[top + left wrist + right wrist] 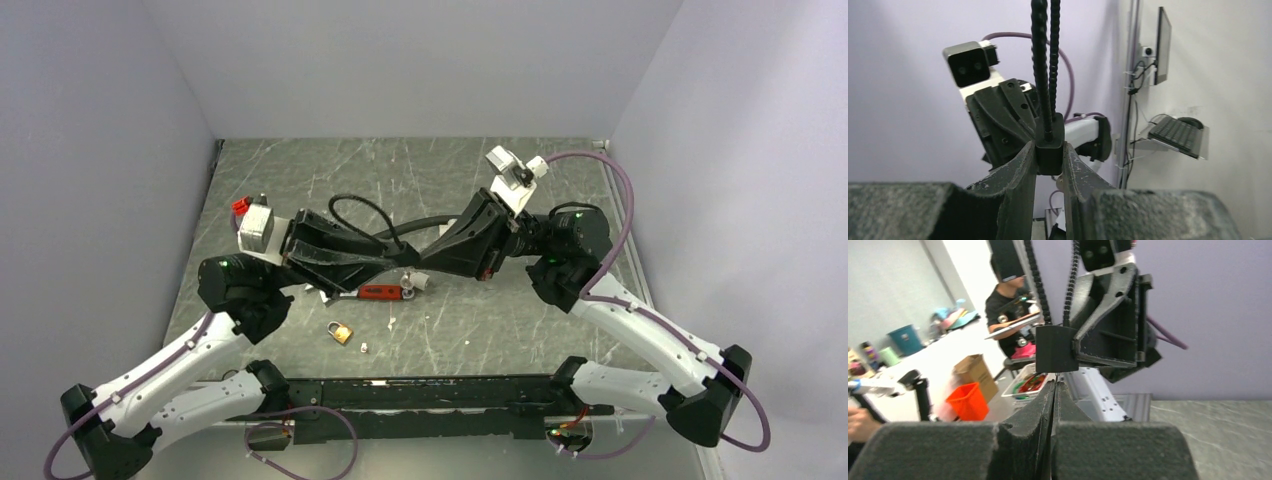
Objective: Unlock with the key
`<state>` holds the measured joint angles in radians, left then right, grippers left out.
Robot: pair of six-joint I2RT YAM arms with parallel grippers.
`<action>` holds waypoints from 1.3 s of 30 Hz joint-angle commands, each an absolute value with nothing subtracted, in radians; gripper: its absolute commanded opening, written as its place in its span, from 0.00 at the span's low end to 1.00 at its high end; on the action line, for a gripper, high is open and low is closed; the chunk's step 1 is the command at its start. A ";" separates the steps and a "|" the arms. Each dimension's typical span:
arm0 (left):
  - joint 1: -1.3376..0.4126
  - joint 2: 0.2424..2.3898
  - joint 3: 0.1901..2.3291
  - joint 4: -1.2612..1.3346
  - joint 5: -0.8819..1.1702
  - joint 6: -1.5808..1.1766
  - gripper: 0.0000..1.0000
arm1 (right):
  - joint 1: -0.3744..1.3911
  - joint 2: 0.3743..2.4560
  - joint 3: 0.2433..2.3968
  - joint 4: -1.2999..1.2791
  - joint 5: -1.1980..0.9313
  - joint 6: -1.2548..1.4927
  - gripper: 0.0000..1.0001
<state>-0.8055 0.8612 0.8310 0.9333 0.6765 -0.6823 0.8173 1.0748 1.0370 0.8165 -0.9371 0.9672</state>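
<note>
My left gripper (1050, 152) is shut on a small black lock body (1050, 134), from which a black cable (1040, 60) runs upward. In the right wrist view the same lock body (1055, 349) sits just above my right gripper (1055, 386). That gripper is shut on a thin silvery key (1056, 377), whose tip reaches the underside of the lock body. In the top view both grippers, left (398, 262) and right (418, 260), meet tip to tip above the table's middle, and the key itself is too small to see there.
A brass padlock (341, 332), a red-handled wrench (380, 292) and a small white scrap (363, 347) lie on the grey table (500, 320) below the grippers. The lock's cable loops behind them (352, 203). White walls enclose the left, back and right.
</note>
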 commanded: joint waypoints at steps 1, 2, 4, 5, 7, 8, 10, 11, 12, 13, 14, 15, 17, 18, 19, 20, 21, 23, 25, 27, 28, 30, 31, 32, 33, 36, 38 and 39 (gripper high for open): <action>-0.794 0.882 0.808 0.768 0.575 -0.579 0.00 | 0.833 1.039 1.101 0.528 -0.767 0.737 0.00; -0.794 0.883 0.807 0.757 0.560 -0.575 0.00 | 0.834 1.040 1.107 0.491 -0.751 0.716 0.00; -0.796 0.883 0.804 0.735 0.529 -0.565 0.00 | 0.837 1.039 1.120 0.412 -0.702 0.665 0.00; -0.796 0.882 0.805 0.723 0.517 -0.561 0.00 | 0.840 1.039 1.124 0.373 -0.675 0.639 0.00; -0.796 0.880 0.807 0.697 0.494 -0.552 0.00 | 0.849 1.037 1.135 0.293 -0.612 0.589 0.00; -0.796 0.878 0.806 0.684 0.478 -0.550 0.00 | 0.855 1.034 1.134 0.274 -0.584 0.564 0.00; -0.798 0.875 0.801 0.664 0.455 -0.541 0.00 | 0.860 1.029 1.132 0.248 -0.541 0.544 0.00; -0.798 0.873 0.795 0.657 0.446 -0.536 0.00 | 0.860 1.026 1.132 0.240 -0.527 0.536 0.00; -0.799 0.871 0.790 0.646 0.437 -0.528 0.00 | 0.862 1.022 1.132 0.234 -0.516 0.531 0.00; -0.799 0.869 0.785 0.633 0.429 -0.522 0.00 | 0.862 1.018 1.132 0.227 -0.507 0.525 0.00; -0.801 0.866 0.779 0.624 0.423 -0.514 0.00 | 0.862 1.014 1.132 0.222 -0.500 0.520 0.00; -0.801 0.864 0.772 0.621 0.423 -0.508 0.00 | 0.862 1.011 1.134 0.215 -0.495 0.515 0.00; -0.800 0.860 0.758 0.627 0.442 -0.500 0.00 | 0.863 1.008 1.141 0.197 -0.502 0.507 0.00; -0.800 0.859 0.756 0.630 0.456 -0.496 0.00 | 0.862 1.008 1.145 0.192 -0.507 0.504 0.00; -0.801 0.859 0.757 0.629 0.470 -0.494 0.00 | 0.862 1.008 1.147 0.188 -0.511 0.502 0.00; -0.801 0.859 0.760 0.627 0.480 -0.492 0.00 | 0.862 1.009 1.149 0.185 -0.512 0.503 0.00; -0.801 0.859 0.761 0.632 0.494 -0.492 0.00 | 0.862 1.010 1.149 0.184 -0.516 0.504 0.00; -0.801 0.858 0.757 0.649 0.507 -0.494 0.05 | 0.862 1.011 1.146 0.192 -0.526 0.511 0.00; -0.801 0.857 0.755 0.654 0.511 -0.496 0.10 | 0.862 1.014 1.140 0.207 -0.539 0.520 0.00; -0.801 0.860 0.755 0.660 0.521 -0.495 0.17 | 0.862 1.018 1.137 0.217 -0.542 0.524 0.00; -0.801 0.863 0.755 0.665 0.527 -0.496 0.20 | 0.862 1.021 1.136 0.221 -0.544 0.528 0.00; -0.801 0.866 0.756 0.668 0.532 -0.497 0.24 | 0.862 1.026 1.134 0.229 -0.550 0.533 0.00; -0.801 0.866 0.758 0.668 0.535 -0.496 0.25 | 0.862 1.027 1.134 0.232 -0.553 0.536 0.00; -0.801 0.867 0.756 0.669 0.538 -0.496 0.27 | 0.862 1.029 1.132 0.236 -0.556 0.538 0.00; -0.800 0.868 0.756 0.670 0.539 -0.495 0.28 | 0.862 1.030 1.132 0.239 -0.559 0.540 0.00; -0.801 0.870 0.756 0.672 0.542 -0.495 0.32 | 0.862 1.032 1.132 0.244 -0.563 0.544 0.00; -0.801 0.872 0.751 0.682 0.539 -0.501 0.30 | 0.862 1.032 1.131 0.247 -0.564 0.545 0.00; -0.800 0.875 0.749 0.685 0.536 -0.504 0.26 | 0.862 1.034 1.130 0.249 -0.565 0.546 0.00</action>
<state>-0.7822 0.8440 0.7719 0.7353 0.4267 -0.5083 0.8486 1.0130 1.0996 0.1806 -0.5663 0.5278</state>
